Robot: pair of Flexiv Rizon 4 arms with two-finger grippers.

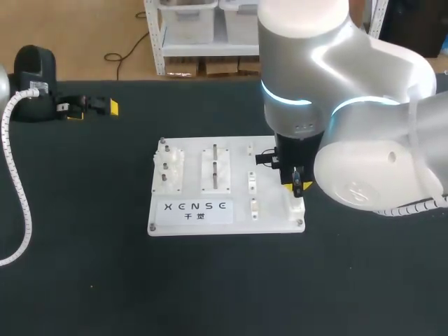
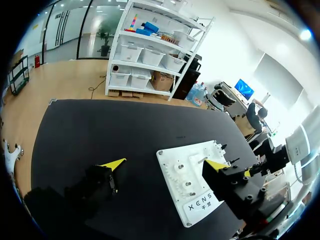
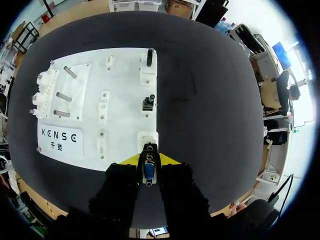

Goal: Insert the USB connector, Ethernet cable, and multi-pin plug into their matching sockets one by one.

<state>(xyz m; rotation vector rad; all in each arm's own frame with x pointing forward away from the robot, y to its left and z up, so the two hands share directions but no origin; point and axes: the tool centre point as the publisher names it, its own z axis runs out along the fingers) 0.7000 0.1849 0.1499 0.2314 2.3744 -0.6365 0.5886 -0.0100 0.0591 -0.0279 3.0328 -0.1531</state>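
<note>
Black tbl (image 1: pixel 84 280), white board (image 1: pixel 269 220) mid-tbl. My R gripper (image 3: pixel 148 162) is clenched on the plug (image 3: pixel 149 170): blue pin face, metal shell, black body. It's at the socket (image 3: pixel 148 139) on board's near-right corner. L gripper (image 2: pixel 165 164) released, well left of board.

print: two black lines on the white board (image 1: pixel 269 222), at its near-left corner (image 1: pixel 194 210)
top line: five wide-spaced capitals
bottom line: two smaller characters
wrist views: same print (image 3: pixel 59 139) legible
</note>
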